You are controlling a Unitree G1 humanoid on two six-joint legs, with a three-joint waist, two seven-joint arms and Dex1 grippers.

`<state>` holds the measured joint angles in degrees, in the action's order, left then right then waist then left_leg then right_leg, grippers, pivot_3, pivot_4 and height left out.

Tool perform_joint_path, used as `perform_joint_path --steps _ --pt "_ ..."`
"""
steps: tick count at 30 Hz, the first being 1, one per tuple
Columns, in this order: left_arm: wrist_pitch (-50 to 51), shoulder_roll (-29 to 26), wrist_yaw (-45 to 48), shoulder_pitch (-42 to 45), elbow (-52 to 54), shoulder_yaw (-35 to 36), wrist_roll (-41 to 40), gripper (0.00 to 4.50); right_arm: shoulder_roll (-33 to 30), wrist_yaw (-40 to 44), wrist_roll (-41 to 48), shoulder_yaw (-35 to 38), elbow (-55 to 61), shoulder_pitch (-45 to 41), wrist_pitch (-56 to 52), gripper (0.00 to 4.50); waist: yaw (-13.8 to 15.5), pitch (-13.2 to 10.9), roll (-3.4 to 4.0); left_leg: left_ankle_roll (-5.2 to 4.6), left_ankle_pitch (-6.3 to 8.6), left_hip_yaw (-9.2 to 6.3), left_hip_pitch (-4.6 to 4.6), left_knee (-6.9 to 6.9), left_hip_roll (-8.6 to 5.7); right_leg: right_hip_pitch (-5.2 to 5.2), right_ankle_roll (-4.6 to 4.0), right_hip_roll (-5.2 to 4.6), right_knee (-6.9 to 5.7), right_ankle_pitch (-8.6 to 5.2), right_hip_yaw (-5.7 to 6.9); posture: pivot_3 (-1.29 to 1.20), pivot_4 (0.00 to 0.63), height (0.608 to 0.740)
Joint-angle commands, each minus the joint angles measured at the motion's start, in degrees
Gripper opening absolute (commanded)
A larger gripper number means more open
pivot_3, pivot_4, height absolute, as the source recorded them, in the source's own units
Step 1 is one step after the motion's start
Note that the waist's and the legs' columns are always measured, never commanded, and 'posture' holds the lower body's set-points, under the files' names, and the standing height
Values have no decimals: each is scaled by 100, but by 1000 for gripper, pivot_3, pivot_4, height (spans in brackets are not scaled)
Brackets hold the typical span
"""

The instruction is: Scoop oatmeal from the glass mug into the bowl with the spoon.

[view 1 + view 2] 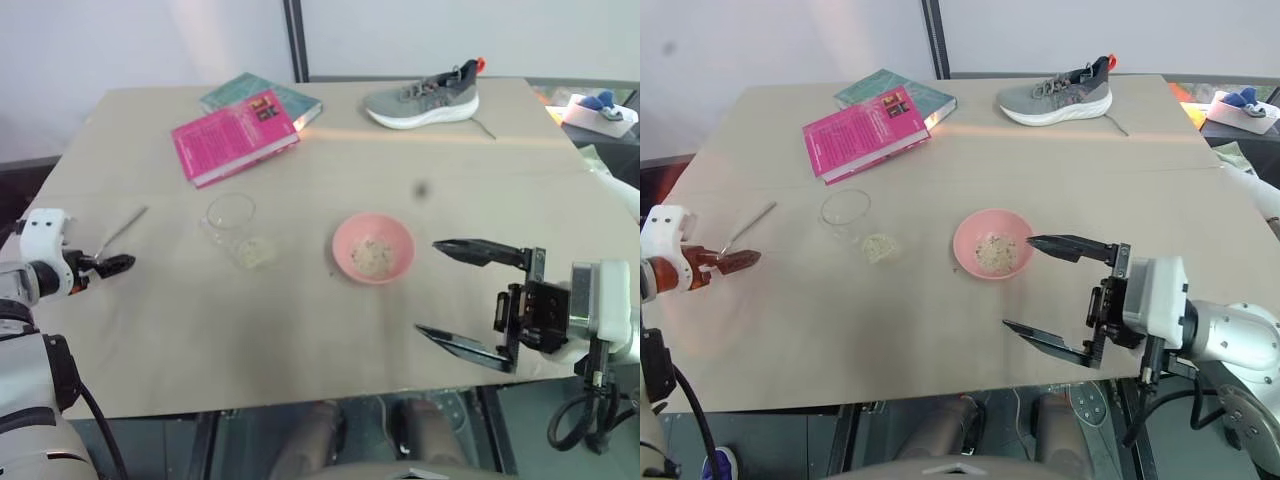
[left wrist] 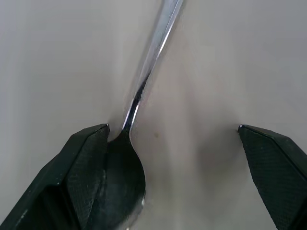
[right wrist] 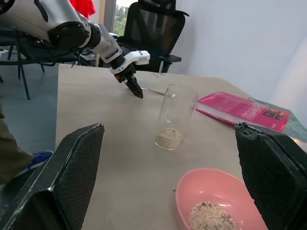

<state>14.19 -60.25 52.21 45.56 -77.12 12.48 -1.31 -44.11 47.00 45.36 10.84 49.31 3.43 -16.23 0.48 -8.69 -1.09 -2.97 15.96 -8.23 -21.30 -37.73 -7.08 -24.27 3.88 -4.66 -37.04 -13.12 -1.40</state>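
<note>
A: Step? Left gripper [image 2: 172, 177] open, astride the spoon [image 2: 125, 179] bowl, which touches one jaw; nothing gripped yet.
B: Right gripper [image 1: 455, 295] wide, empty. Next, I'd judge: close on spoon, carry to glass mug [image 1: 238, 232].

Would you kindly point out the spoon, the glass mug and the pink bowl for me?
spoon [image 2: 125, 179]: left wrist view, on its rounded scoop end.
glass mug [image 3: 176, 109]: right wrist view, on its clear side wall.
bowl [image 1: 343, 242]: left eye view, on its pink inner wall.
</note>
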Motion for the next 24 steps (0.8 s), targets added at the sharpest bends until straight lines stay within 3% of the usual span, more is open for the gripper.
perform_joint_path --steps 1,14,18,20,24 --pt "-46 67 235 -219 -5 59 -14 4498 -56 -107 164 167 211 -42 -58 4411 -1 2 3 0 0 2 1 -1 0 0 0 -4 -2 0 -2 0 150 740" --pt "-504 36 1839 -1278 632 70 -299 4498 221 7 -267 -415 -231 -545 59 4411 16 17 30 -2 1 10 4 -14 -2 1 0 -12 -15 0 -8 0 150 740" --pt "-337 44 2205 -2183 1374 195 -624 4498 302 194 -369 -469 -409 -615 200 4411 -8 39 70 -8 5 19 10 -14 -2 1 0 -13 -17 0 -18 0 150 740" --pt "65 110 2280 -2971 2272 494 -1042 4498 328 282 -386 -482 -472 -621 267 4411 -53 52 93 -13 8 28 14 -13 -2 1 0 -14 -19 -1 -29 0 150 740" --pt "776 240 1598 -3525 3348 1155 -1620 4498 412 364 -408 -543 -561 -664 332 4411 -119 60 106 -35 20 52 31 -11 1 3 1 -14 -29 -2 -59 0 150 740"
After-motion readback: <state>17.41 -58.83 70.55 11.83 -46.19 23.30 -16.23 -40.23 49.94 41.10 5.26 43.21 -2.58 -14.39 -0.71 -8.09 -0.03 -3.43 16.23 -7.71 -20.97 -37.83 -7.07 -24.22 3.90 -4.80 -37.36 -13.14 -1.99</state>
